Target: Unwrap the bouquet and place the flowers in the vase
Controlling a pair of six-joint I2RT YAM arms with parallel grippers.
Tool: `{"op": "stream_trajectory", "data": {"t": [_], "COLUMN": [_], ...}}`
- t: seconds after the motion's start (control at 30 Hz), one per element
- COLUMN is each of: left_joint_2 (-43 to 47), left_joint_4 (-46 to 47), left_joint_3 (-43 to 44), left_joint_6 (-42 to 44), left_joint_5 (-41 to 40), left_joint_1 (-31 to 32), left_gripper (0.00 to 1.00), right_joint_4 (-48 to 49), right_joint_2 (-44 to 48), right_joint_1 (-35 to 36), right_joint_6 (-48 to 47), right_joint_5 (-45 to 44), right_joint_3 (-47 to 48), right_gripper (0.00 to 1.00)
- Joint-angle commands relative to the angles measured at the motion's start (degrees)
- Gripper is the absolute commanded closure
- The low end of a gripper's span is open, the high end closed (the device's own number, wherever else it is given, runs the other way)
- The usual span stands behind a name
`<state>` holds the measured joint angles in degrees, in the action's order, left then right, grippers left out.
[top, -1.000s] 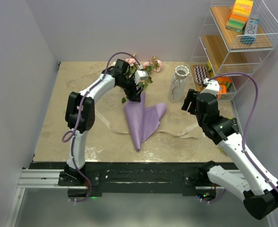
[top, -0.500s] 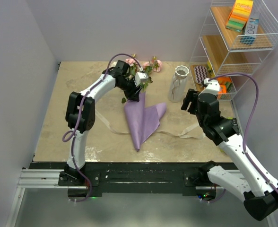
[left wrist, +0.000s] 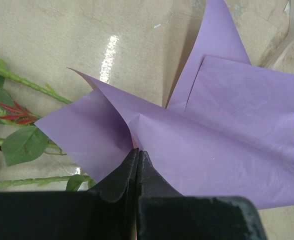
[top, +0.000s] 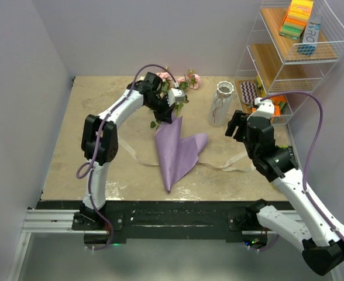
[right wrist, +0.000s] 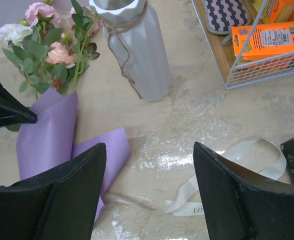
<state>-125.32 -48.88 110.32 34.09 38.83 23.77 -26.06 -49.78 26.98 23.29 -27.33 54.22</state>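
On the counter (top: pixel 131 181), the paper (left wrist: pixel 227 125) lies spread ahead of my left pincer (left wrist: pixel 137 152), which is clamped on its edge. The flowers (left wrist: pixel 24 145) lie just left of that pincer. My right pincer (right wrist: pixel 149 155) is apart, empty; the vase (right wrist: pixel 137 55) stands upright ahead of it, slightly left.

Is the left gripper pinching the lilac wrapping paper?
Yes, the left gripper is shut on a fold of the lilac paper in its wrist view.

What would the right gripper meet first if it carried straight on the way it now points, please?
Probably bare table in front of the vase; the right gripper, open, points down there, though depth is unclear.
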Motion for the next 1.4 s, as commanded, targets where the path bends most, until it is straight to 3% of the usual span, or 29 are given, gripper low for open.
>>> {"op": "stream_trajectory", "data": {"t": [0.0,0.17,0.37,0.5,0.6,0.8,1.17,1.37], "left_joint_2": [6.7,12.4,19.4,16.7,13.2,9.0,7.6,4.0], "left_joint_4": [-2.1,-4.2,-1.2,1.4,2.6,5.9,13.8,13.5], "left_joint_3": [4.5,5.5,-3.7,-9.0,-8.8,-8.7,-11.1,-10.5], "left_joint_6": [-0.9,-1.0,-1.5,-1.0,-1.8,-3.4,-8.2,-8.9], "left_joint_5": [2.1,3.8,4.2,1.8,2.1,4.4,0.8,1.4], "left_joint_1": [0.2,0.5,0.4,0.3,-0.6,-1.6,-3.9,-5.6], "left_gripper": [1.0,1.0,1.0,0.61,0.53,0.52,0.51,0.52], "right_joint_4": [1.9,2.0,1.5,1.5,0.9,0.1,1.2,1.7], "right_joint_2": [1.4,2.1,3.2,4.0,4.3,5.1,4.6,4.0], "right_joint_1": [0.2,0.2,0.1,0.1,0.0,0.1,0.2,0.1], "right_joint_6": [-0.5,-0.3,-0.1,0.3,0.4,-0.1,-0.3,-0.7], "right_joint_5": [1.1,1.2,1.5,1.6,1.3,1.2,2.4,3.2], "right_joint_3": [0.5,0.4,-0.4,-0.9,-1.0,-1.3,-2.2,-2.3], "right_gripper": [0.27,0.28,0.3,0.27,0.27,0.26,0.26,0.26]}}
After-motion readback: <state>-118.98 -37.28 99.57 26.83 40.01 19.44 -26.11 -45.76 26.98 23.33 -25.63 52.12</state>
